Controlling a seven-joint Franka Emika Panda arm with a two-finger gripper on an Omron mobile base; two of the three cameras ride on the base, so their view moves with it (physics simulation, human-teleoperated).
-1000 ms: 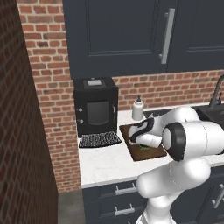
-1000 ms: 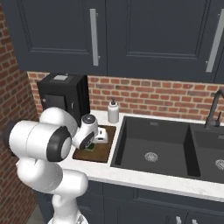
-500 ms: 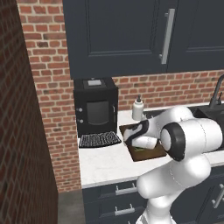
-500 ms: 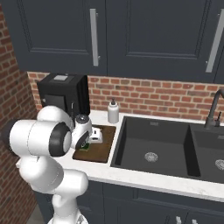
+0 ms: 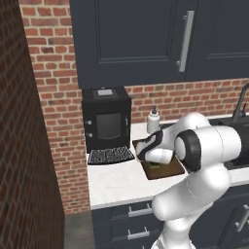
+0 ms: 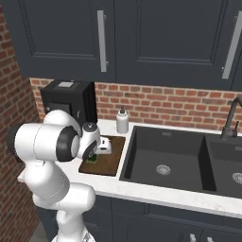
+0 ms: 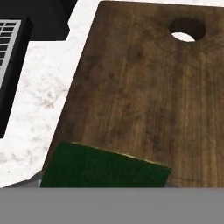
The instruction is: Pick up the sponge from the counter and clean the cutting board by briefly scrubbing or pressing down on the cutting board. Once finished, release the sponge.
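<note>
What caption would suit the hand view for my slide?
Green sponge in the gripper at the left side of the dark wooden cutting board, white counter beside.

The cutting board [image 7: 144, 96] is lying flat on the white, faintly marbled tabletop [image 7: 41, 113], a dark brown wooden rectangle with rounded corners and a round hole near its far end. In the right base view it is sitting just beside the sink's left rim. The sponge [image 7: 105, 168], a small flat block showing its dark green top with a thin yellow-green edge, is held in the gripper at the board's left side.
</note>
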